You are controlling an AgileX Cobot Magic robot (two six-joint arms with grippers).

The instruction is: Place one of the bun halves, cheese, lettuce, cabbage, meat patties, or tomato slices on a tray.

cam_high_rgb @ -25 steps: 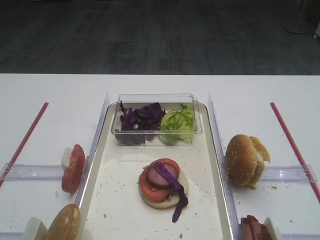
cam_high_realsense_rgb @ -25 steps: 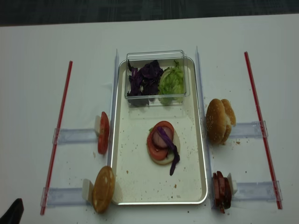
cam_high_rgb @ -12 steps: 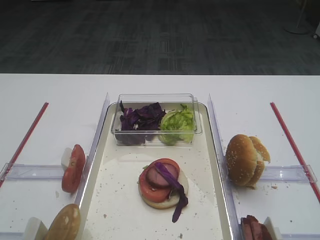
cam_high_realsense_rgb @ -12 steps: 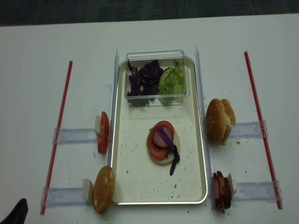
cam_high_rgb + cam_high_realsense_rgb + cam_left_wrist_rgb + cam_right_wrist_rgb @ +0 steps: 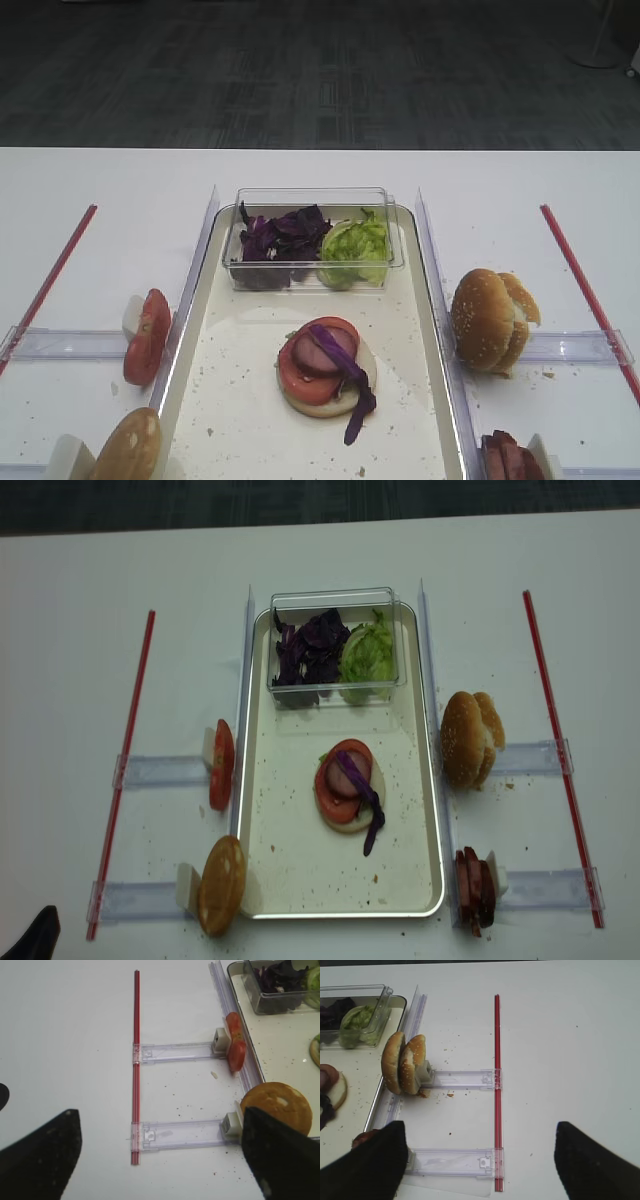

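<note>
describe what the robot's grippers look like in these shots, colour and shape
Very little of them shows. In each wrist view the fingers are matte black, broad and blunt, tapering wedges without visible markings, cables or padding. In the realsense overhead view a small black piece of the left gripper pokes in at the bottom left corner. The arms themselves are out of frame.

left tool (image 5: 30, 932) at frame corner, same height as a second ago, jaws wider

Meat patties (image 5: 505, 457) (bottom right) are cropped by the frame edge.
</note>
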